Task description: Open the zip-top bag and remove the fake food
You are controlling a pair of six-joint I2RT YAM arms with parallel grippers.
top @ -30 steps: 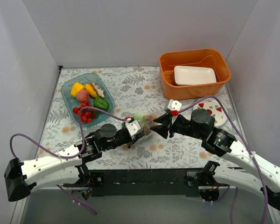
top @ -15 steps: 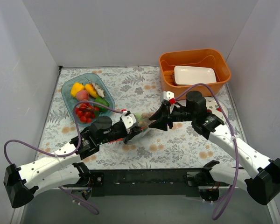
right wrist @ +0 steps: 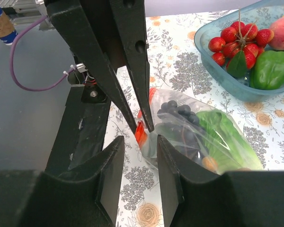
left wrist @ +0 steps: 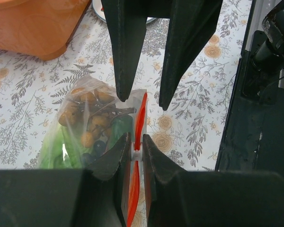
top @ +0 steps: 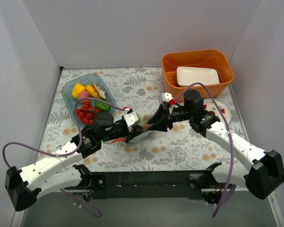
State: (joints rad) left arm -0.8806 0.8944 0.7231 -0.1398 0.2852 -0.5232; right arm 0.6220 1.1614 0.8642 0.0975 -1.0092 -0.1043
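Red-orange zip strip [left wrist: 141,118] of zip-top bag [left wrist: 68,101] clamped by left gripper [left wrist: 135,138]; right gripper [right wrist: 140,142] jaws parted, positioned just beside strip.

Noted left claw [left wrist: 136,142] and right claw [right wrist: 139,142] tip to tip over the zip-top bag [right wrist: 213,137] at mid-tabletop [top: 132,90], with hardly any gap to pass between. Saw left claw pinched on the zip strip [left wrist: 141,118], right claw parted just beyond. Found bare tabletop behind the bag. Blocked far left by blue tray [top: 68,84], far right by orange basket [top: 194,93] and patterned plate [top: 223,116].
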